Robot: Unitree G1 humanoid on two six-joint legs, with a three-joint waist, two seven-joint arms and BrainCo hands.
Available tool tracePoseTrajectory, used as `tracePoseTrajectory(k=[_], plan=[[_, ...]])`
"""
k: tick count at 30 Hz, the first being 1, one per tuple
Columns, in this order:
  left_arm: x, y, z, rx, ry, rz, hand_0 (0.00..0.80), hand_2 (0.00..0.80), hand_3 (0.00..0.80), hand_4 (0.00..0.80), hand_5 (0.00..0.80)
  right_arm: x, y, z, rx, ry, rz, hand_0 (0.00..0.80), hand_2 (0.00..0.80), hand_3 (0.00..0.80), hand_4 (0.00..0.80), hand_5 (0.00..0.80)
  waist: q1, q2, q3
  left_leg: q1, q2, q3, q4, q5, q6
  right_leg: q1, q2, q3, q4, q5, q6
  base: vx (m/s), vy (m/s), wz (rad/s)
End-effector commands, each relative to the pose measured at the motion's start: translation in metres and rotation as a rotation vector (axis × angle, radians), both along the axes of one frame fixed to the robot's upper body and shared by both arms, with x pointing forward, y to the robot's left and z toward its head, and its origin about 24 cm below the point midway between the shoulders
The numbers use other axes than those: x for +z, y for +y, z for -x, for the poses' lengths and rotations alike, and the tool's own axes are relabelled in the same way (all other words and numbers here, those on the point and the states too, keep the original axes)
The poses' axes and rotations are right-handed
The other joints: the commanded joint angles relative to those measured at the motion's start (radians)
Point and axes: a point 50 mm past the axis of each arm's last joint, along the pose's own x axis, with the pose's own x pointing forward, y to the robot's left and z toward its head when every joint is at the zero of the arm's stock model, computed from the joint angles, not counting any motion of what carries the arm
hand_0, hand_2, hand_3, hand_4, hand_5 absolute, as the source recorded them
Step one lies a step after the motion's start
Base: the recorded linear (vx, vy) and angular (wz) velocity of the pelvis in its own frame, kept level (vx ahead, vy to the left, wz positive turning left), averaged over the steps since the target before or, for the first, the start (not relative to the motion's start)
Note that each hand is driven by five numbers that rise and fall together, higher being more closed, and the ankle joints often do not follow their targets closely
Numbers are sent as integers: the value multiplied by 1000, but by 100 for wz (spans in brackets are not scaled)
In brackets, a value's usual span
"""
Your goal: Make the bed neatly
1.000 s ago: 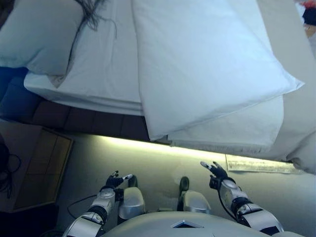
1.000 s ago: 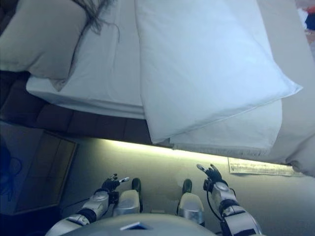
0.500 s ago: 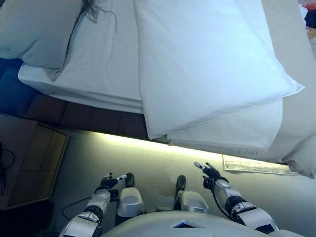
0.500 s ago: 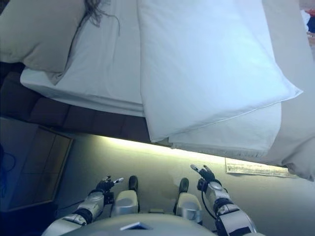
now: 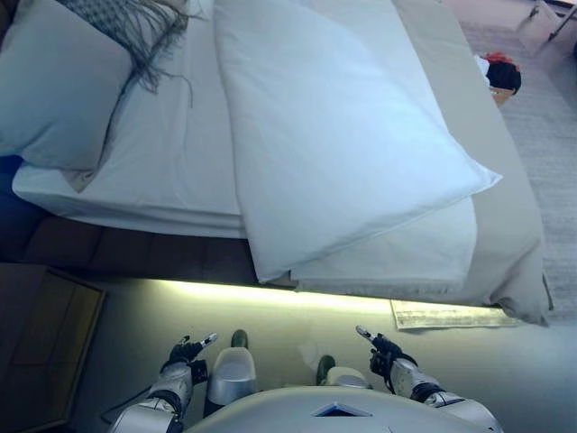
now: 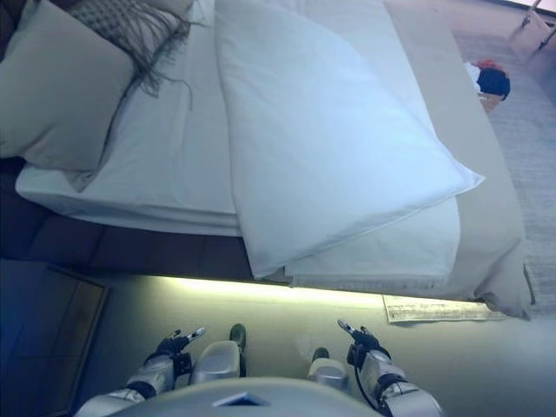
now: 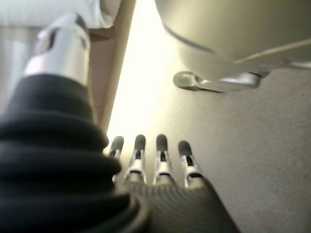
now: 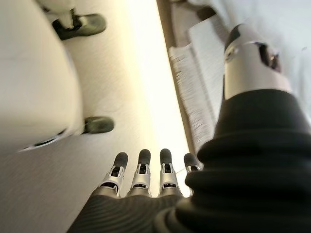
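The bed has a thick white duvet [image 5: 334, 144] lying folded back at a slant across its middle, one corner pointing to the right [image 5: 491, 178]. A white sheet [image 5: 171, 153] lies bare to its left. A beige pillow [image 5: 54, 90] and a grey fringed throw [image 5: 126, 23] are at the head end on the left. A beige cover [image 5: 509, 225] hangs over the foot end on the right. My left hand [image 5: 185, 350] and right hand [image 5: 379, 345] hang low over the floor beside the bed, fingers straight and empty, as the wrist views show [image 7: 150, 160] [image 8: 150, 170].
A lit strip [image 5: 270, 293] runs along the floor under the bed's near edge. A pale fringed mat [image 5: 446, 314] lies on the floor at the right. A wooden nightstand [image 5: 36, 343] stands at the lower left. A red and dark object [image 5: 500, 72] sits past the bed.
The whole picture has shifted, so the camera has moved and shows more of the bed's far side. Both hands stay low, open and empty. Nothing on the bed has moved.
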Motion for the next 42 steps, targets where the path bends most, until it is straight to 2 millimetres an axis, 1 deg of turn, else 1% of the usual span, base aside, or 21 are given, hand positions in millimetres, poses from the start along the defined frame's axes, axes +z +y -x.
tracePoseTrajectory(k=[1,4,7,8,9,10,11,12,13,14,15,16,18,20,21,24,26,29,33,39,42], plan=[[-4,-24,-9,-32,-3,57,0,0,0,0,0,16,-8,-41,-9,-136,24,0,0,0,0,0,22,35,32,10,34,0,34,6,-5,2,-26,-6,40,44,-13,147,72,5],[-5,-24,-5,-55,10,50,0,0,0,0,0,17,-9,-44,-38,-151,7,0,0,0,0,0,32,32,36,-9,32,4,78,-13,1,15,-43,-3,52,34,-5,171,90,6],[-5,-22,-3,-104,28,37,0,0,0,0,0,18,-8,-45,-60,-171,-11,0,0,0,0,0,36,32,37,-16,24,0,85,-18,16,16,-55,8,94,19,1,186,116,3],[-4,-19,-2,-138,34,33,0,0,0,0,0,19,-9,-47,-82,-198,-29,0,0,0,0,0,33,37,41,-4,15,-2,67,-17,31,-26,-69,12,189,41,2,153,120,2],[-4,-18,-2,-146,33,37,0,0,0,0,0,21,-11,-49,-93,-221,-37,0,0,0,0,0,24,42,49,9,10,-8,52,-16,40,-82,-70,23,272,74,4,214,134,3],[-4,-16,-1,-156,33,39,0,0,0,0,0,23,-13,-51,-113,-257,-52,0,0,0,0,0,13,49,58,25,6,-19,33,-16,49,-134,-59,38,314,89,1,159,41,2],[-3,-15,-3,-162,27,38,0,0,0,0,0,26,-13,-56,-129,-290,-73,0,0,0,0,0,6,50,68,32,9,-23,22,-14,49,-161,-53,39,293,90,-4,112,-57,1],[-1,-12,-8,-158,7,31,0,0,0,0,0,31,-13,-65,-143,-331,-85,0,0,0,0,0,2,50,84,29,15,-25,14,-13,45,-177,-49,31,235,84,-8,-12,-146,3],[2,-9,-15,-147,-26,26,0,0,0,0,0,38,-13,-77,-150,-385,-98,0,0,0,0,0,0,42,104,20,14,-20,10,-21,40,-206,-48,26,180,119,4,-101,-174,3],[7,-6,-27,-136,-72,23,0,0,0,0,0,48,-10,-95,-163,-461,-131,0,0,0,0,0,-5,35,131,11,15,-10,-1,-30,36,-264,-45,23,136,172,19,-268,-254,-4],[15,-3,-47,-122,-140,16,0,0,0,0,0,66,-6,-123,-182,-551,-172,0,0,0,0,0,-10,32,169,-5,21,3,-10,-38,36,-333,-41,24,118,209,26,-279,-236,-6],[20,-4,-58,-120,-181,10,0,0,0,0,0,78,-3,-138,-210,-604,-195,0,0,0,0,0,-11,31,190,-31,27,4,-5,-39,38,-340,-24,42,115,193,23,-263,-221,11],[23,-13,-69,-152,-213,-8,0,0,0,0,0,95,-3,-158,-275,-658,-225,0,0,0,0,0,-7,29,215,-94,33,0,33,-28,39,-354,-11,47,126,174,11,-129,-127,71],[25,-20,-75,-119,-247,14,0,0,0,0,0,109,-21,-169,-361,-705,-227,0,0,0,0,0,4,41,231,-128,38,3,26,-9,21,-345,-16,7,98,165,11,-132,-42,83],[27,-22,-79,-114,-271,24,0,0,0,0,0,118,-28,-177,-403,-733,-240,0,0,0,0,0,8,50,244,-139,38,-3,15,-1,15,-349,-15,1,90,162,8,-116,18,41],[32,-27,-89,-118,-320,47,0,0,0,0,0,143,-40,-199,-480,-805,-280,0,0,0,0,0,26,72,267,-175,29,-20,-2,16,7,-385,-22,-13,101,154,6,-83,19,3],[33,-31,-92,-138,-336,62,0,0,0,0,0,159,-52,-208,-521,-848,-288,0,0,0,0,0,32,88,279,-199,24,-27,1,23,4,-420,-34,-25,133,146,7,-48,67,0],[32,-39,-91,-148,-358,99,0,0,0,0,0,183,-68,-218,-534,-931,-305,0,0,0,0,0,30,109,299,-228,11,-34,34,11,4,-462,-52,-22,175,135,5,-9,94,13],[33,-46,-89,-135,-392,140,0,0,0,0,0,214,-78,-233,-499,-1029,-316,0,0,0,0,0,30,133,321,-249,4,-33,32,14,4,-500,-55,-18,196,127,6,3,85,6],[39,-54,-95,-90,-469,194,0,0,0,0,0,264,-88,-251,-442,-1145,-273,0,0,0,0,0,34,157,363,-304,3,-30,24,30,3,-572,-47,-13,228,122,2,-27,68,0],[43,-57,-99,-79,-505,213,0,0,0,0,0,284,-91,-257,-401,-1186,-241,0,0,0,0,0,39,166,383,-331,1,-31,21,42,4,-602,-42,-12,241,120,-1,-42,56,-4]])
